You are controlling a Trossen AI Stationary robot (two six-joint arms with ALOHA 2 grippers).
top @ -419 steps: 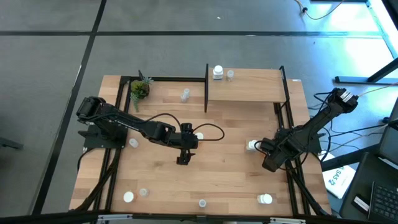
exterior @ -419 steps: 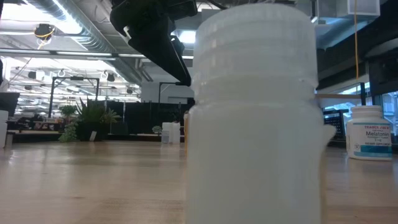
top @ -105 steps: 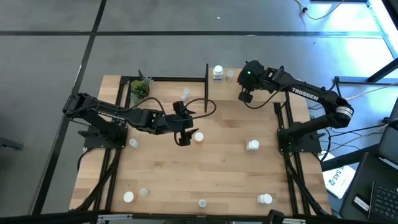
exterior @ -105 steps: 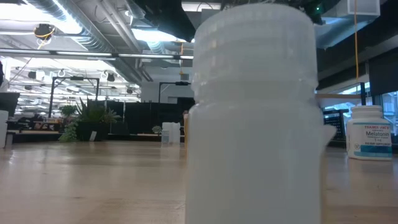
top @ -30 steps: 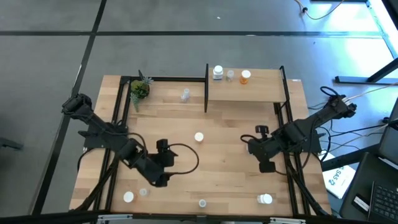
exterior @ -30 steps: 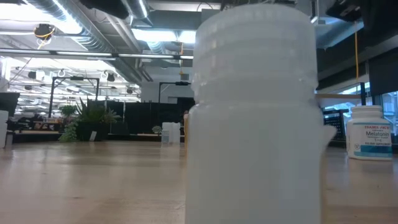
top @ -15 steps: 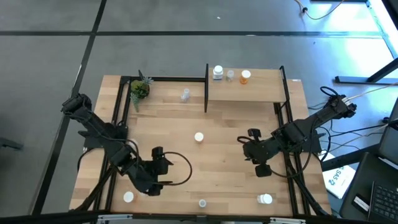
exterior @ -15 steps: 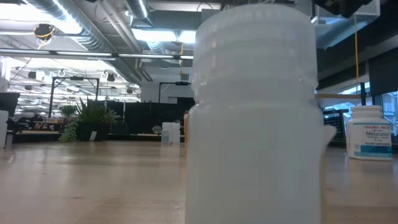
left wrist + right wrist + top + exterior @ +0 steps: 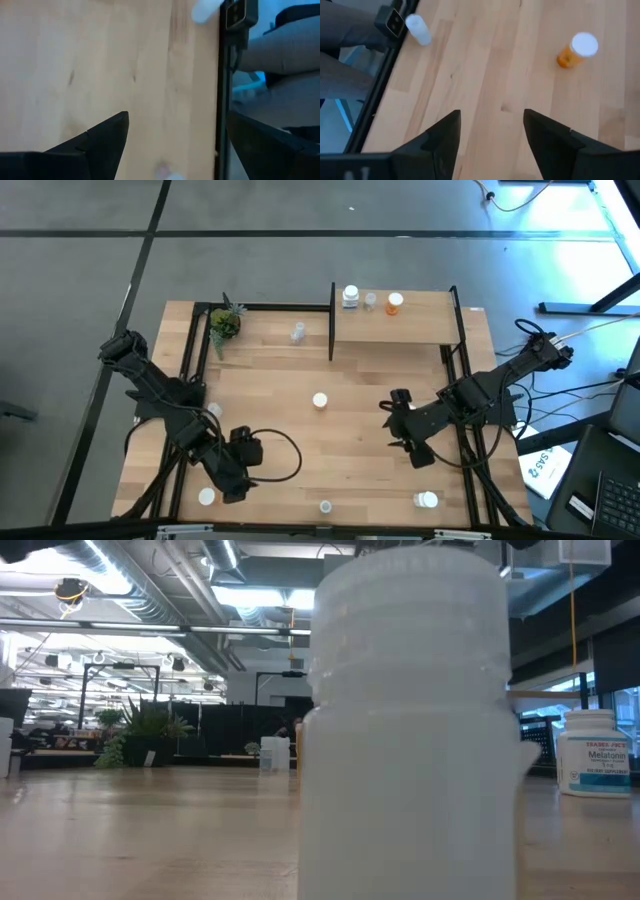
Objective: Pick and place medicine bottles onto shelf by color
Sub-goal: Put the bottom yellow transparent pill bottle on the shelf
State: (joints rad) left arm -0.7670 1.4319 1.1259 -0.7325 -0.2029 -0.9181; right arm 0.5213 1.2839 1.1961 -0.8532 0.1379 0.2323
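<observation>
The shelf (image 9: 420,322) at the table's far side carries a white bottle (image 9: 350,297), a clear one (image 9: 370,300) and an orange one (image 9: 395,303), all upright. My left gripper (image 9: 234,488) (image 9: 190,145) hangs open over the near left part of the table, beside a white bottle (image 9: 206,496). My right gripper (image 9: 412,455) (image 9: 492,130) hangs open over the right middle, nothing between its fingers. Ahead of it an orange bottle with a white cap (image 9: 577,50) stands on the table. A pale bottle (image 9: 418,29) stands by the near edge.
More bottles stand on the table: clear (image 9: 298,332), white-topped (image 9: 319,400), near-edge (image 9: 325,506) and near-right (image 9: 427,500). A potted plant (image 9: 224,325) sits far left. In the low view a white bottle (image 9: 405,720) fills the front; a labelled one (image 9: 590,752) stands at the right.
My left gripper has swung toward the table's near left corner and turned about, staying wide open. My right gripper has shifted a little toward the table's left and tipped. An orange bottle has moved onto the shelf.
</observation>
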